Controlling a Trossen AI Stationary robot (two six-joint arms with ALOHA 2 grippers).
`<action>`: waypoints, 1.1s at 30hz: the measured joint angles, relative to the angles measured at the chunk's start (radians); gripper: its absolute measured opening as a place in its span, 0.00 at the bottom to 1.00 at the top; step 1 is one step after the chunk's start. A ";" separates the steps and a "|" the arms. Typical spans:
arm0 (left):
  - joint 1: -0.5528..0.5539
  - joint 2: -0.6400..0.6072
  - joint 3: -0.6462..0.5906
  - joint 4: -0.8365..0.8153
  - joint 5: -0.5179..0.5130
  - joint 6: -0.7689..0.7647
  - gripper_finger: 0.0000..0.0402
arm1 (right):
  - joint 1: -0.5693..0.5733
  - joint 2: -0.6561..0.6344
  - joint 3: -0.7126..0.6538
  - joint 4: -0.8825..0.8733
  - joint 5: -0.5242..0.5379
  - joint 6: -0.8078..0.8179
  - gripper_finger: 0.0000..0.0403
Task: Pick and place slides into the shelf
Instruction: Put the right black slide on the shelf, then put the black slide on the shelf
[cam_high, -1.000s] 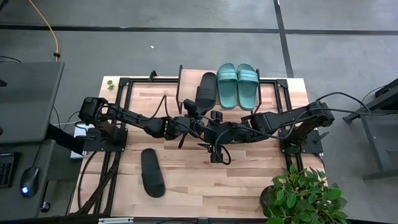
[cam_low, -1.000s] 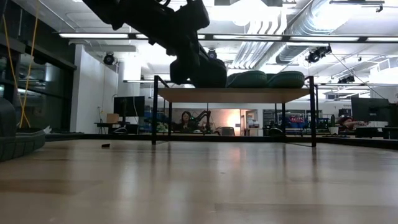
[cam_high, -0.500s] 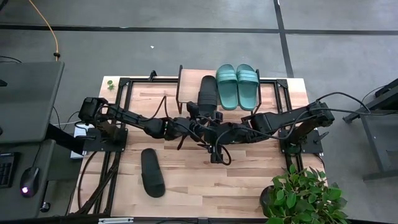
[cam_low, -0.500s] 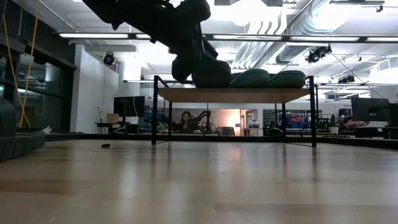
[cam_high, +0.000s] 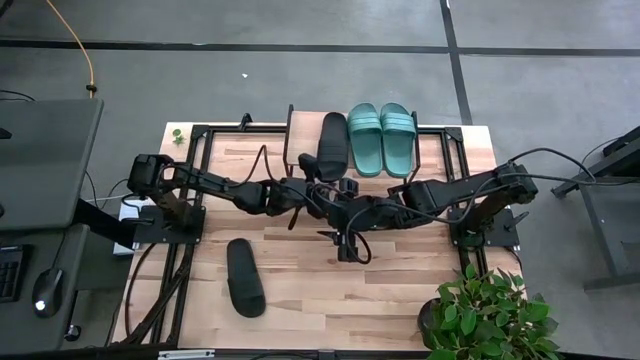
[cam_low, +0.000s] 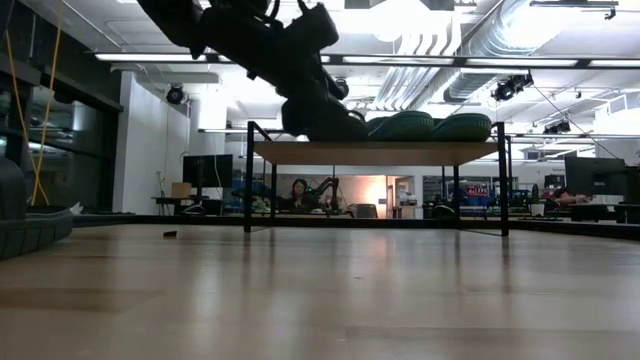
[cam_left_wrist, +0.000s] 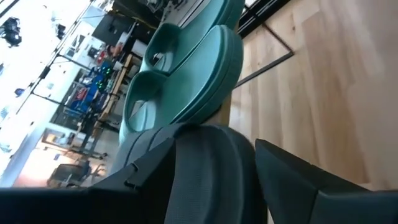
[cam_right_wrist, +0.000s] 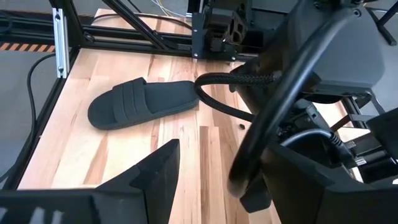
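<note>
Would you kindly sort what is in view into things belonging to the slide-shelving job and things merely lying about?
Job: shelf; black slide on it at the left gripper; two teal slides shelved; black slide on the table.

Lying about: potted plant; computer mouse.

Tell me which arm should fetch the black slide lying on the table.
Probably the left. The loose black slide lies on the left arm's side of the tabletop. The left gripper is at the shelf with the other black slide; the right gripper hovers mid-table.
</note>
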 joint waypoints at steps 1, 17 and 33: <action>0.000 0.000 0.000 0.000 0.013 -0.004 0.51 | 0.000 0.000 0.000 0.000 -0.001 0.000 0.52; -0.072 0.000 0.002 0.002 0.021 0.022 0.52 | 0.000 0.000 0.000 -0.006 -0.004 -0.002 0.52; -0.132 -0.051 0.025 -0.093 -0.408 0.115 0.52 | 0.000 0.000 0.000 -0.003 0.000 0.000 0.52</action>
